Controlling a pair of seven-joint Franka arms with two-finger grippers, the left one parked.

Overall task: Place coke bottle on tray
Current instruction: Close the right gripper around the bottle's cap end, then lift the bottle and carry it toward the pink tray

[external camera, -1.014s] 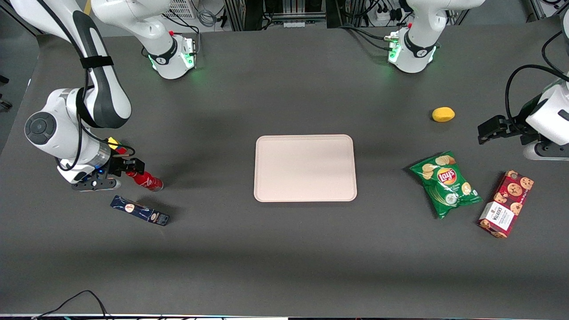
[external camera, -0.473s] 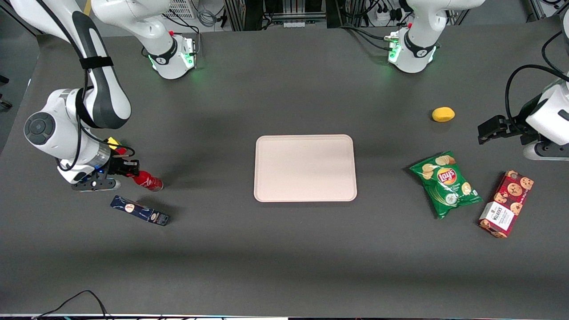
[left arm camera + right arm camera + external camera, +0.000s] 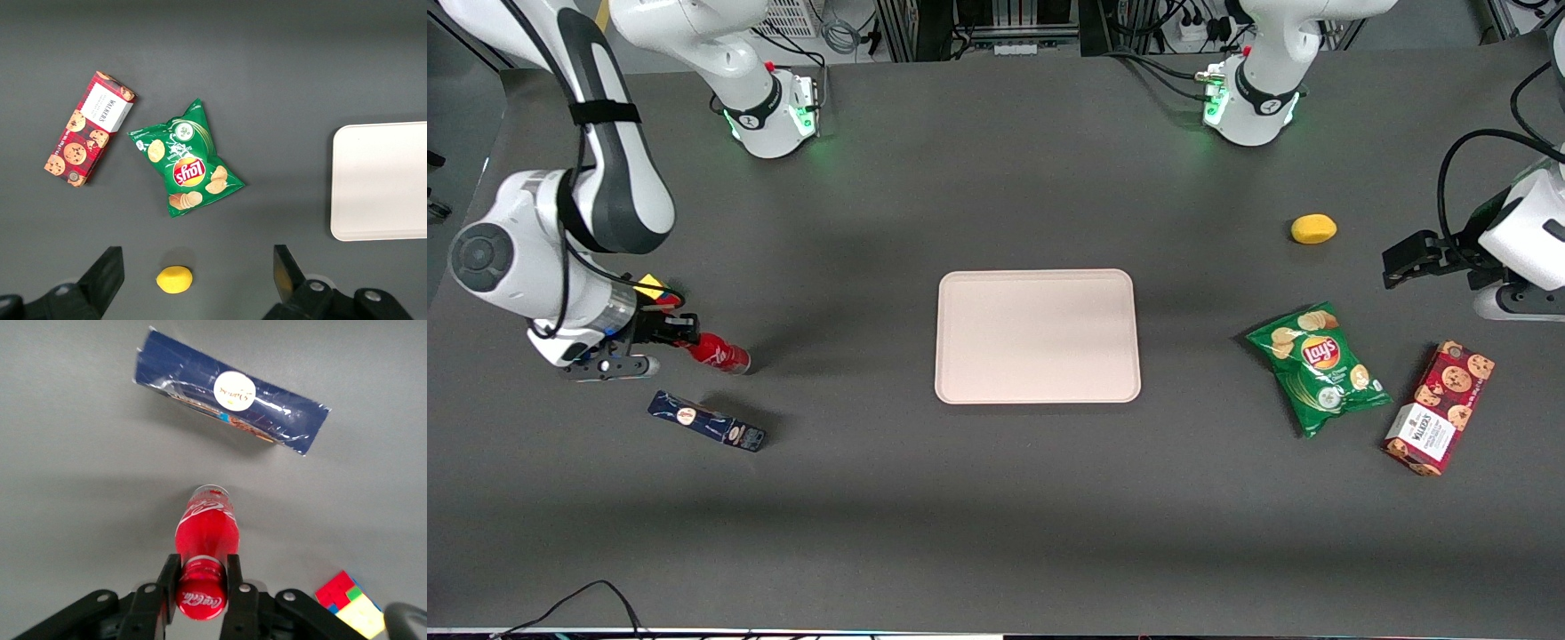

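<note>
Pinching the bottle (image 3: 202,557) at its neck, just under the cap, my claw (image 3: 201,581) holds it tilted just above the tabletop (image 3: 854,498) near the blue box (image 3: 707,421), well apart from the tray (image 3: 1038,336), though my wrist hides most of the cube (image 3: 651,287).

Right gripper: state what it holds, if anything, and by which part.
The gripper is shut on the coke bottle, one finger on each side of its neck just below the red cap, toward the working arm's end of the table.
</note>
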